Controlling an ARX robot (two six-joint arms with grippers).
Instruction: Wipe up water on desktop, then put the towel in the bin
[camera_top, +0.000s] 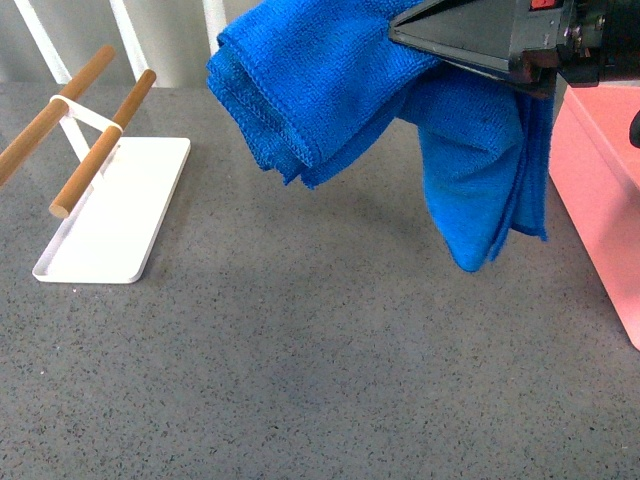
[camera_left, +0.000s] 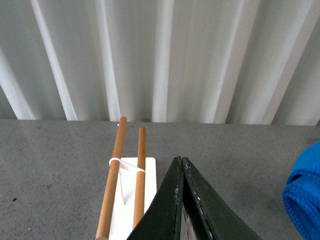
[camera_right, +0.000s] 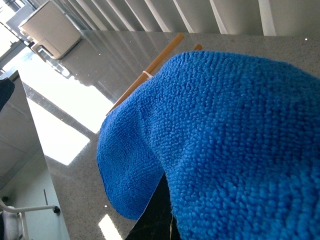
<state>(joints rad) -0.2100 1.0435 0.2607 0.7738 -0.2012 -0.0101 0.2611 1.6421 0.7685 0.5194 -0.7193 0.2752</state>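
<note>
While right end effector (camera_top: 405, 36) clamps towel (camera_top: 330, 90) above grey desktop (camera_top: 300, 380), left end effector (camera_left: 181, 165) sits closed

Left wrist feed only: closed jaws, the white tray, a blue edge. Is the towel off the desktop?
Observer: Yes. Front view: the towel hangs from the right arm's jaws, clear of the desktop.
Operator: Bin nearby?
Observer: The pink bin stands on the right, close beside the hanging towel.
Operator: Puddle under it?
Observer: None I can make out on the grey surface there.
</note>
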